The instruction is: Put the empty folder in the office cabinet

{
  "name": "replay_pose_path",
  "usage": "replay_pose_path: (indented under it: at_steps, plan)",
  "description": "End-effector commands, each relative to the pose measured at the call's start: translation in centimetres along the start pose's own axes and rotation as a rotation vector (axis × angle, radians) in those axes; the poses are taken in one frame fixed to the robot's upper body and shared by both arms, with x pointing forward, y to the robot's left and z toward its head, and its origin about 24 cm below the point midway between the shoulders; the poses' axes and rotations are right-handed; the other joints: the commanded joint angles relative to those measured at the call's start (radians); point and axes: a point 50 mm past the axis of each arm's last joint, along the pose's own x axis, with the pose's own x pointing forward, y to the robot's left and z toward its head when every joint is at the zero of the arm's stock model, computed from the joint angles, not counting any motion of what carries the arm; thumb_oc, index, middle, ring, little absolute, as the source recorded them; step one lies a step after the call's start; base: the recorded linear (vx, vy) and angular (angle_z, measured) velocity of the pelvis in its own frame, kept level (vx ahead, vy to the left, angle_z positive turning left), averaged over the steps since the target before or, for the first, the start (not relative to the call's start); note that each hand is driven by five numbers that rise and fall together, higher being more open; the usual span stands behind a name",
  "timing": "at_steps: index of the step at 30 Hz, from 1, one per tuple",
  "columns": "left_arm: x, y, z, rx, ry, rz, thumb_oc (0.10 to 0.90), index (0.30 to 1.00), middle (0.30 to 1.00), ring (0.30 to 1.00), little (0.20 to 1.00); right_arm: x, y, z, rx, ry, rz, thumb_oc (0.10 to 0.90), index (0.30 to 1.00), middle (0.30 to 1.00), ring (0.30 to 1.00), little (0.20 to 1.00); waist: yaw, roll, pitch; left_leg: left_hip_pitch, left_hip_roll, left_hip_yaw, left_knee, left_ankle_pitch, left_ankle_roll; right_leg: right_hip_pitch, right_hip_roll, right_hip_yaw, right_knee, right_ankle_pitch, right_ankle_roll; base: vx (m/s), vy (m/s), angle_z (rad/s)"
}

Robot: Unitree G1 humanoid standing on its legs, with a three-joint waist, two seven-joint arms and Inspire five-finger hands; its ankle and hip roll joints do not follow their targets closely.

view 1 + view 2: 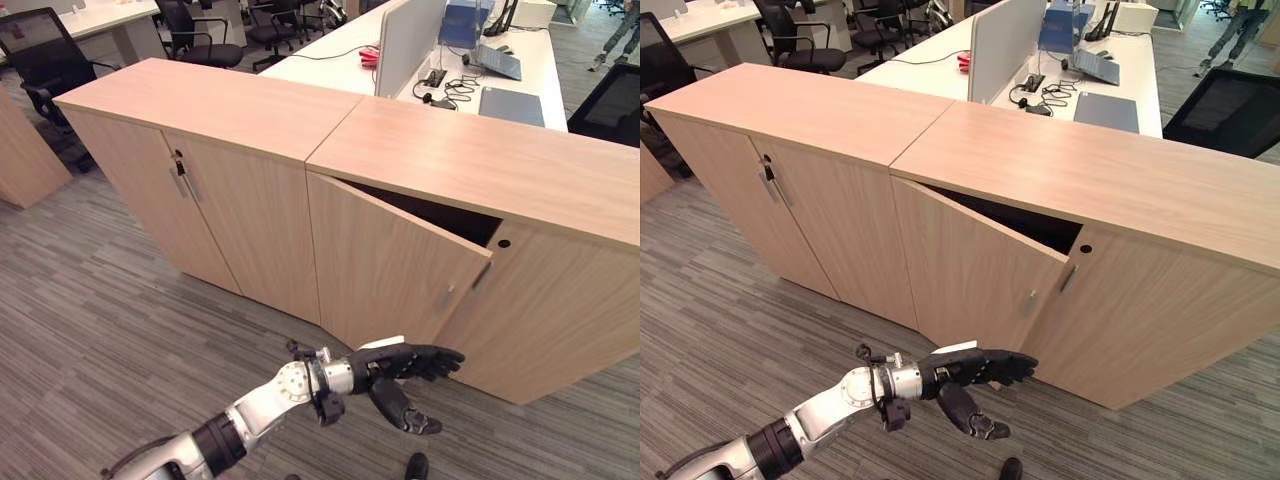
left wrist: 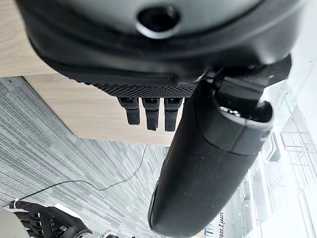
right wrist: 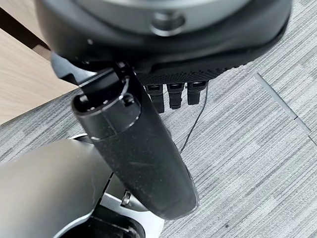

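Observation:
The office cabinet (image 1: pixel 480 160) is light wood and stands right of a matching one. Its left door (image 1: pixel 390 265) stands ajar, swung out at the handle edge, with a dark gap (image 1: pixel 440 215) behind it. The right door (image 1: pixel 560 310) is closed. My left hand (image 1: pixel 400 362) hovers low in front of the ajar door's bottom edge, open, with fingers straight toward the cabinet and the thumb hanging down; it holds nothing. The left wrist view shows its fingers pointing toward the wood panel. My right hand (image 3: pixel 163 44) hangs open and empty over the carpet.
The neighbouring cabinet (image 1: pixel 200 110) on the left has both doors closed. Behind the cabinets stand white desks (image 1: pixel 520 70) with a divider screen (image 1: pixel 405 40), laptops and cables. Office chairs (image 1: pixel 40 60) stand at the back left. A person's legs (image 1: pixel 620 35) appear at the far right.

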Motion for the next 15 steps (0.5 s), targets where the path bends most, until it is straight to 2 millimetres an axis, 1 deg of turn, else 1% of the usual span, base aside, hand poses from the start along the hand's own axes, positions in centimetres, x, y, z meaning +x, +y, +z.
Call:
replay_pose_path:
  at_steps: [1,2,4,5,6,7,8,9,10,11,13,14,15]
  plan:
    - [1.4,1.0,5.7,0.069,-0.26,0.004,0.8,0.9,0.9,0.9,0.9,0.1,-1.4,4.6,-0.007,-0.13,-0.033,0.8,0.9,0.9,0.9,0.9,0.028,0.042,0.048,0.025,-0.02,-0.058,0.0,-0.147,0.05,0.041,0.01,-0.023,0.0,-0.043,0.067,0.02,-0.062,-0.18]
    - [1.5,1.1,5.0,0.03,-0.241,0.012,0.8,0.9,0.9,0.9,0.9,0.1,-1.4,4.4,-0.006,-0.123,-0.032,0.8,0.9,0.9,0.9,0.9,0.025,0.04,0.046,0.028,-0.01,-0.051,-0.001,-0.146,0.045,0.039,0.023,-0.012,-0.001,-0.054,0.061,0.03,-0.081,-0.22]
    - [1.5,1.1,4.8,0.002,-0.238,0.009,0.8,0.9,0.9,0.9,0.9,0.1,-1.3,4.3,-0.009,-0.117,-0.028,0.8,0.9,0.9,0.9,0.9,0.022,0.041,0.045,0.029,-0.001,-0.046,-0.001,-0.143,0.04,0.038,0.033,-0.004,-0.001,-0.062,0.057,0.03,-0.082,-0.21]
    - [1.6,1.1,4.5,-0.033,-0.231,0.008,0.8,0.9,0.9,0.9,0.9,0.1,-1.2,4.1,-0.017,-0.108,-0.024,0.8,0.9,0.9,0.9,0.9,0.018,0.04,0.044,0.032,0.01,-0.041,-0.001,-0.141,0.034,0.038,0.043,0.003,-0.001,-0.071,0.05,0.04,-0.133,-0.22]
    - [1.5,1.5,4.2,-0.073,-0.222,0.016,0.8,0.9,0.9,0.9,0.9,0.1,-1.1,3.7,-0.029,-0.096,-0.018,0.8,0.9,0.9,0.9,0.9,0.01,0.04,0.04,0.036,0.03,-0.032,-0.002,-0.134,0.023,0.035,0.064,0.017,-0.001,-0.088,0.04,0.04,-0.133,-0.31]
    - [1.5,1.5,4.2,-0.073,-0.222,0.016,0.8,0.9,0.9,0.9,0.9,0.1,-1.1,3.7,-0.029,-0.096,-0.018,0.8,0.9,0.9,0.9,0.9,0.011,0.04,0.04,0.036,0.03,-0.031,-0.002,-0.134,0.023,0.034,0.065,0.017,-0.001,-0.088,0.04,0.05,-0.144,-0.23]
    - [1.3,1.6,4.0,-0.077,-0.212,0.018,0.8,0.9,0.9,0.9,0.9,0.1,-1.1,3.6,-0.038,-0.091,-0.017,0.8,0.9,0.9,0.9,0.9,0.008,0.041,0.037,0.038,0.045,-0.027,-0.002,-0.131,0.015,0.035,0.078,0.023,-0.001,-0.1,0.033,0.07,-0.183,-0.25]
    - [0.6,2.2,3.4,-0.085,-0.187,0.043,0.8,0.9,0.9,0.9,0.9,0.1,-1.0,3.4,-0.049,-0.086,-0.013,0.8,0.9,0.9,0.9,0.9,0.003,0.041,0.03,0.045,0.073,-0.017,-0.003,-0.123,-0.002,0.036,0.11,0.037,-0.001,-0.125,0.019,0.07,-0.183,-0.19]
    - [0.6,2.2,3.4,-0.085,-0.187,0.043,0.8,0.9,0.9,0.9,0.9,0.1,-1.0,3.4,-0.049,-0.086,-0.013,0.8,0.9,0.9,0.9,0.9,0.003,0.041,0.03,0.046,0.073,-0.016,-0.003,-0.123,-0.002,0.036,0.111,0.037,-0.001,-0.125,0.019,0.1,-0.285,-0.29]
    - [-0.4,3.2,2.6,-0.06,-0.155,0.107,0.8,0.9,0.9,0.9,0.9,0.1,-0.4,3.4,-0.076,-0.102,0.006,0.8,0.9,0.9,0.9,0.9,-0.004,0.039,0.026,0.052,0.108,-0.006,-0.003,-0.113,-0.022,0.036,0.149,0.059,-0.001,-0.154,0.002,0.08,-0.225,-0.3]
    - [-1.5,4.1,1.7,-0.04,-0.121,0.164,0.8,0.9,0.9,0.9,0.9,0.1,-0.7,3.4,-0.037,-0.113,-0.001,0.8,0.9,0.9,0.9,0.9,-0.008,0.038,0.018,0.059,0.14,-0.001,-0.003,-0.104,-0.04,0.042,0.184,0.071,-0.001,-0.178,-0.017,0.11,-0.269,-0.36]
    - [-2.2,4.7,0.7,-0.035,-0.081,0.22,0.8,0.9,0.9,0.9,0.9,0.1,-1.0,3.6,-0.018,-0.118,-0.006,0.8,0.9,0.9,0.9,0.9,-0.008,0.037,0.015,0.062,0.159,0.001,-0.003,-0.097,-0.051,0.046,0.204,0.077,-0.001,-0.192,-0.028,0.11,-0.241,-0.35]
    - [-2.6,4.8,-0.4,-0.051,-0.049,0.26,0.8,0.9,0.9,0.9,0.9,0.1,-0.9,3.8,-0.008,-0.121,-0.008,0.8,0.9,0.9,0.9,0.9,-0.008,0.035,0.012,0.065,0.173,0.0,-0.002,-0.091,-0.058,0.049,0.221,0.085,-0.001,-0.203,-0.039,0.11,-0.244,-0.26]
